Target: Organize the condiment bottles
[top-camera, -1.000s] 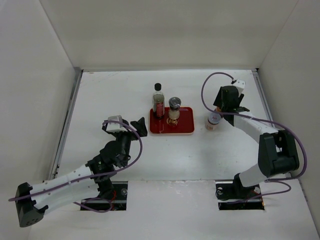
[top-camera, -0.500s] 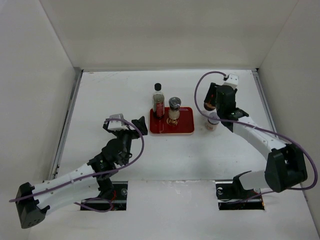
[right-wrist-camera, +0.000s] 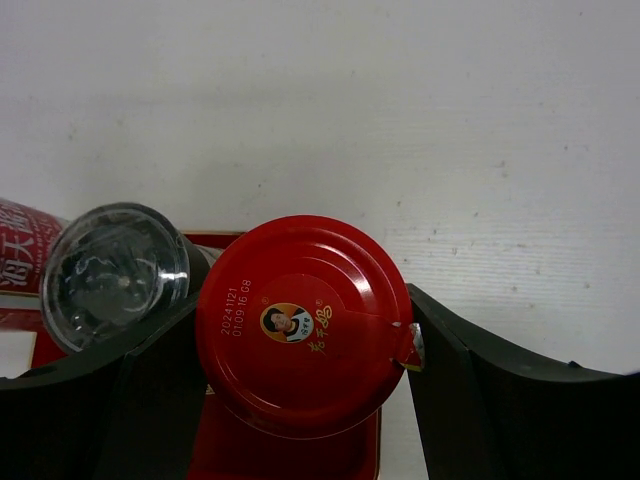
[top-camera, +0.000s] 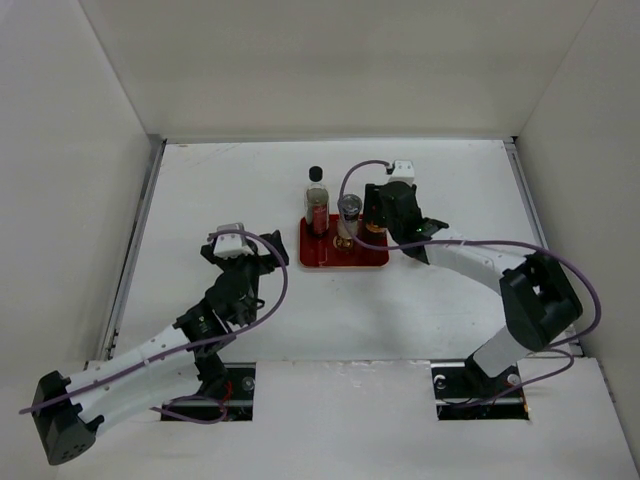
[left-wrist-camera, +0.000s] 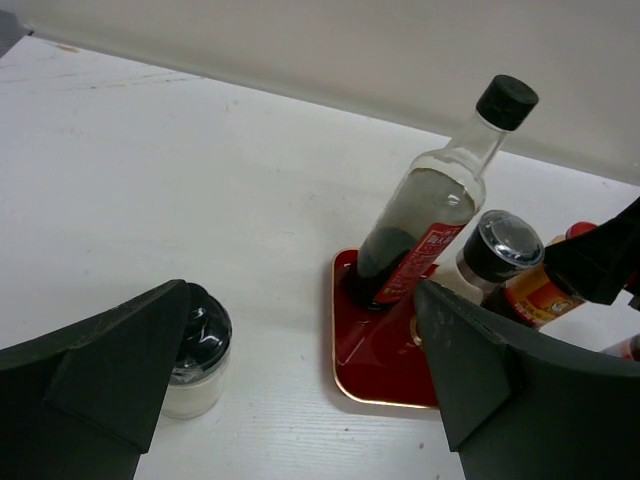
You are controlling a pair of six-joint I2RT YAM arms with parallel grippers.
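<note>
A tall black-capped bottle (top-camera: 317, 203) and a grey-lidded shaker (top-camera: 349, 214) stand on the red tray (top-camera: 343, 257). My right gripper (top-camera: 376, 222) is shut on the red-lidded jar (right-wrist-camera: 305, 325) and holds it over the tray's right part, right beside the shaker (right-wrist-camera: 115, 270). I cannot tell whether the jar touches the tray. My left gripper (top-camera: 266, 262) is open and empty just left of the tray. In the left wrist view a short dark-lidded shaker (left-wrist-camera: 197, 350) stands on the table partly behind my left finger (left-wrist-camera: 120, 370), and the bottle (left-wrist-camera: 430, 215) and jar (left-wrist-camera: 545, 290) also show.
White walls close the table at the back and both sides. The right arm's forearm (top-camera: 470, 255) stretches over the table right of the tray and hides the spot beneath it. The tray's front half (left-wrist-camera: 385, 355) is bare.
My right gripper has carried the red-lidded jar left from the table's right side to over the tray. A shaker seen there before is now hidden by the arm. My left gripper has drawn back slightly.
</note>
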